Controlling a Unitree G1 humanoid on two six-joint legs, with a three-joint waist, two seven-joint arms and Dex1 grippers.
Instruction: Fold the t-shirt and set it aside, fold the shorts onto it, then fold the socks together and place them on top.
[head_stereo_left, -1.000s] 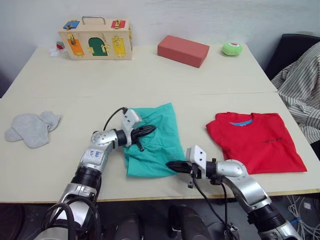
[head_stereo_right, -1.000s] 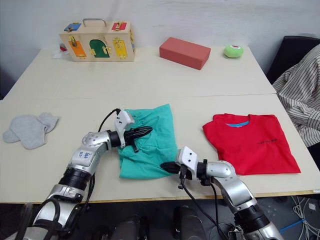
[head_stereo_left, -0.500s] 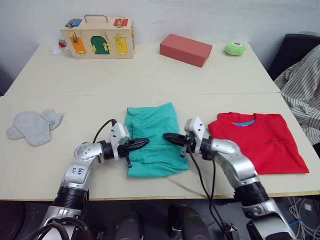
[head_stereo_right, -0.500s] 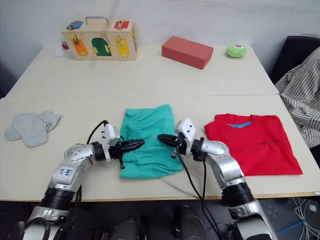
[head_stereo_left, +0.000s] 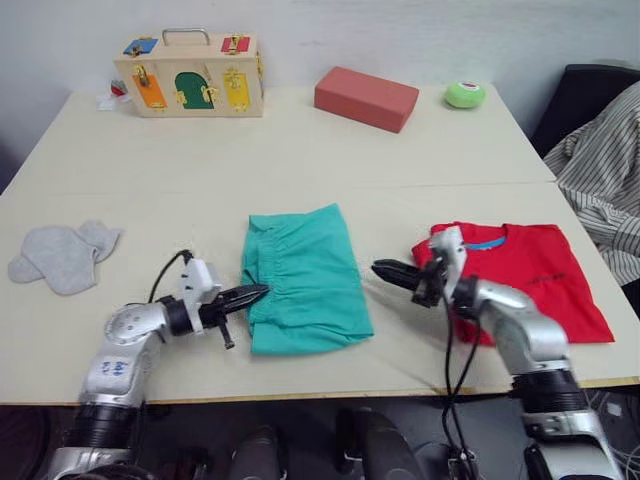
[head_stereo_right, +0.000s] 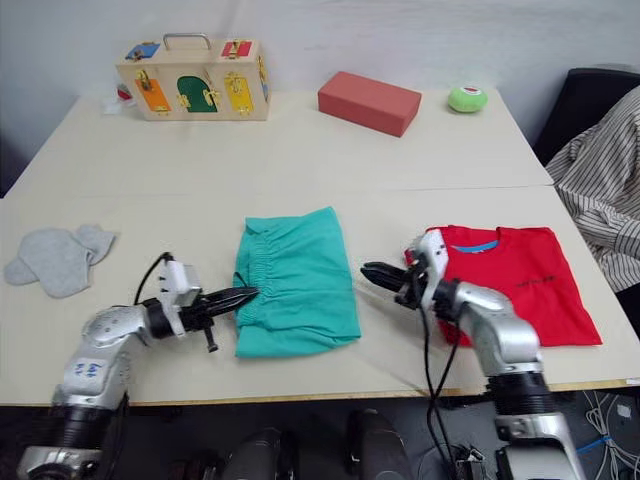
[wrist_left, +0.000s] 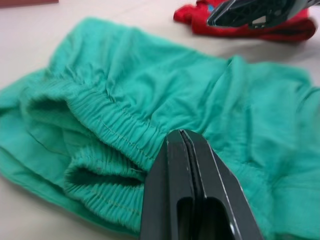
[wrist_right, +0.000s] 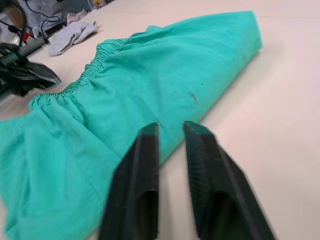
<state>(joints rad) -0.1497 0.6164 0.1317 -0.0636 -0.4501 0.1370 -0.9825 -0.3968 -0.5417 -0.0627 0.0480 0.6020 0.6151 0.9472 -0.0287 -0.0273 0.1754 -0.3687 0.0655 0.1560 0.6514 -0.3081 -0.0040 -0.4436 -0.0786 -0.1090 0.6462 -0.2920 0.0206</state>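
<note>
The teal shorts (head_stereo_left: 305, 280) lie folded at frame centre on the worktop (head_stereo_left: 300, 160), the red t-shirt (head_stereo_left: 530, 280) folded at right, the grey socks (head_stereo_left: 62, 257) at far left. Left pincer (head_stereo_left: 250, 293), fingers together, touches the waistband; right pincer (head_stereo_left: 385, 268), slightly apart, hovers beside the shorts. A one-sided lift could unfold them.

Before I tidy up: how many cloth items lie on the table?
3: socks at the left edge, shorts in the middle, t-shirt on the right. The socks may be a pair, overlapped.
</note>
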